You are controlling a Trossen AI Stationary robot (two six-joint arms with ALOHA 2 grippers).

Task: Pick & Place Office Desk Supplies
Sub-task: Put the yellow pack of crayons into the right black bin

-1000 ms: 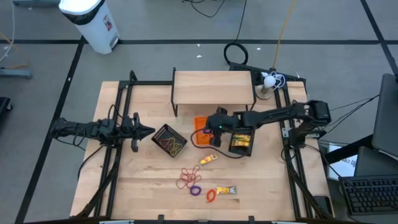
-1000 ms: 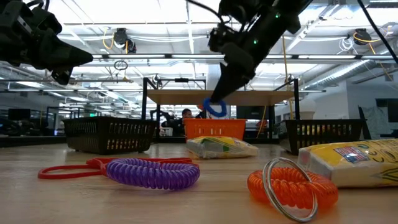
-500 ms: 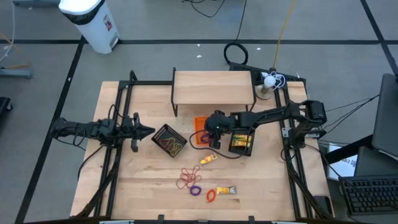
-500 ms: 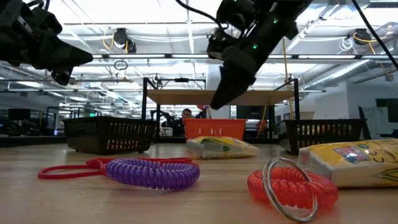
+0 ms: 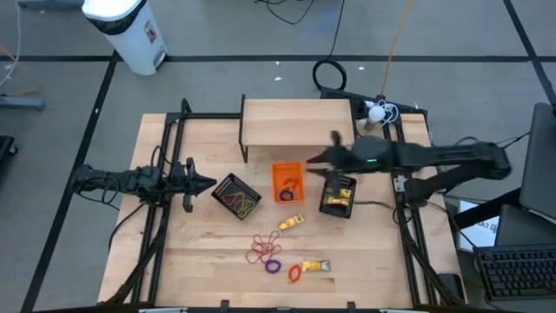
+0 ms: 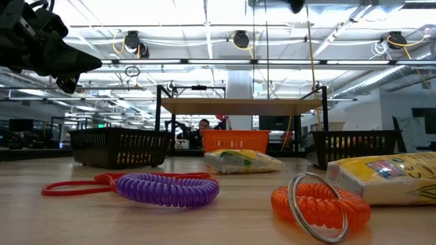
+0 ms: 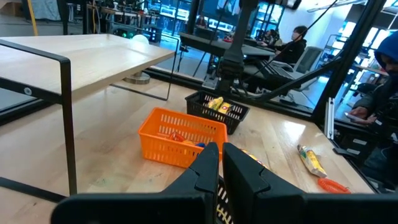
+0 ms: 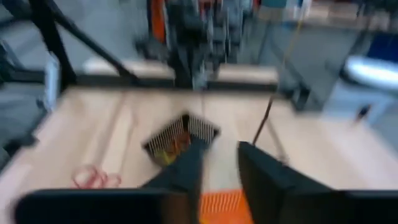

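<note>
Loose supplies lie flat on the near half of the table: red rubber bands (image 5: 262, 249), a purple ring (image 5: 274, 265), an orange ring (image 5: 294, 273) and two yellow packets (image 5: 291, 223) (image 5: 317, 266). An orange tray (image 5: 287, 181) stands between two black mesh trays (image 5: 237, 195) (image 5: 337, 196). My right gripper (image 8: 221, 162) (image 5: 319, 158) is open and empty, high above the table to the right of the orange tray. My left gripper (image 7: 221, 163) waits shut near the left edge (image 5: 208, 183).
A raised wooden shelf (image 5: 298, 122) stands at the far side, behind the trays. Black frame rails (image 5: 165, 174) run along both table sides. The right mesh tray (image 7: 217, 109) holds yellow packets. People sit beyond the table in the left wrist view.
My right gripper held a blue ring over the orange tray and has let it go. It has since risen steeply and drawn back toward the table's right edge, leaving the low view. The ring no longer shows at its fingertips.
</note>
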